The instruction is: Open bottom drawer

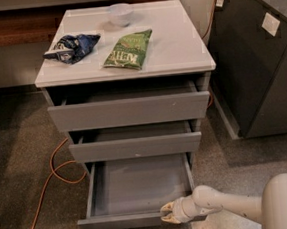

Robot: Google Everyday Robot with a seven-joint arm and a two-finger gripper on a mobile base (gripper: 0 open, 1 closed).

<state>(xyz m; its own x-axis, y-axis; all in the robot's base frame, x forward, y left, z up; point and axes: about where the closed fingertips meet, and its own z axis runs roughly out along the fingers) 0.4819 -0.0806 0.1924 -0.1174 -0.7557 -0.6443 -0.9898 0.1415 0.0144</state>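
The bottom drawer (137, 187) of the grey cabinet stands pulled out, and its shallow grey inner tray shows and holds nothing. Its thin front edge (117, 221) runs along the bottom of the view. My gripper (168, 211), white with yellowish fingertips, reaches in from the lower right and sits at the right end of that front edge, touching or just above it. The white arm (232, 206) stretches off toward the right corner.
The top drawer (129, 110) and middle drawer (135, 147) are slightly out. The white top holds a white bowl (120, 13), a blue bag (71, 46) and a green bag (129, 49). An orange cable (52, 174) lies on the floor left. A dark cabinet (259, 61) stands right.
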